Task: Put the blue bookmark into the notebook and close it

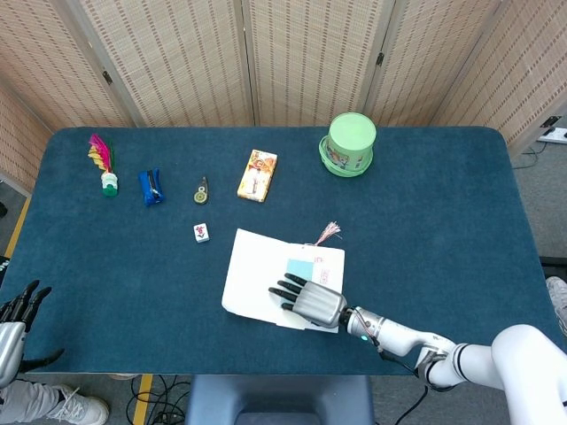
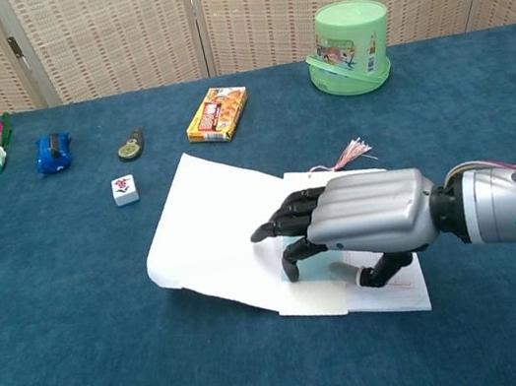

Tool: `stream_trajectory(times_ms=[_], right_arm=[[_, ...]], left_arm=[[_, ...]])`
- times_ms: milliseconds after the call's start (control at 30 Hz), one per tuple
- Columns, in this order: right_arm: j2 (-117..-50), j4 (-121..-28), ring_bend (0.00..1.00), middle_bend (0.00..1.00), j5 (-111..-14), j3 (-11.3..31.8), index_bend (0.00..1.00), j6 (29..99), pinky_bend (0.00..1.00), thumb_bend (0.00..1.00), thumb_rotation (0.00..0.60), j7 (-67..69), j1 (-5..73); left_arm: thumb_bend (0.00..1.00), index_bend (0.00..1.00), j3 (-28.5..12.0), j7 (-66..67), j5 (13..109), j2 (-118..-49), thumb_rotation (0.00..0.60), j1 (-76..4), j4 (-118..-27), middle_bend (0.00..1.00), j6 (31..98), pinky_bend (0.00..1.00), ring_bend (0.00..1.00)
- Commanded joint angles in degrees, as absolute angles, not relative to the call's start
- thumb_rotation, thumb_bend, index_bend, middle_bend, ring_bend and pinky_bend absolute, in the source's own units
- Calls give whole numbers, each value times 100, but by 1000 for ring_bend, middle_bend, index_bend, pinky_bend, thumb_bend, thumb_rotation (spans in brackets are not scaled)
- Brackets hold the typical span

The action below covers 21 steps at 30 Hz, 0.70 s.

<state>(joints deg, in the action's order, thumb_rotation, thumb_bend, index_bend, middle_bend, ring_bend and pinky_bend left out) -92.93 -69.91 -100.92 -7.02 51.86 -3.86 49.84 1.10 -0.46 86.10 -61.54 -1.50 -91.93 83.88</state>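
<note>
Blue bookmark [image 1: 299, 266] lies on the open notebook [image 1: 257, 274], pink tassel [image 1: 329, 234] trailing off the notebook's far edge. Right hand [image 1: 312, 301] rests on the notebook's near edge, fingers half curled, empty. Left hand [image 1: 16, 319] waits well apart from the notebook, fingers apart, holding nothing.

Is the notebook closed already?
No, the notebook lies open on the table, with the blue bookmark showing on its page just ahead of the right hand.

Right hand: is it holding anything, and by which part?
Nothing is held. The right hand rests fingers half curled on the open notebook; the blue bookmark lies free.
</note>
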Motion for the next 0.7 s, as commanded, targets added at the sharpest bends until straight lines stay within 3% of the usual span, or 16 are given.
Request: stream_trajectory(times_ms=[33,400,700], right_arm=[[-9261,-7007,0,0,-10152,-702,325,5308,0,640,600,-336,4975],[-8803,-7693,0,0,-10537,-993,325,5748,0,640,600,-375,4824],[-8738,-7830,0,0,-10641,-1167,325,5709,0,640,600,-631,4676]], left_arm=[[105,108,111,-44,8607,-6154,600,-147,-9191,32,8387,181,128],[105,108,117,-4,8652,-6144,600,-154,-9248,32,8403,182,127],[105,108,137,43,8707,-6139,600,-147,-9309,32,8432,181,128]])
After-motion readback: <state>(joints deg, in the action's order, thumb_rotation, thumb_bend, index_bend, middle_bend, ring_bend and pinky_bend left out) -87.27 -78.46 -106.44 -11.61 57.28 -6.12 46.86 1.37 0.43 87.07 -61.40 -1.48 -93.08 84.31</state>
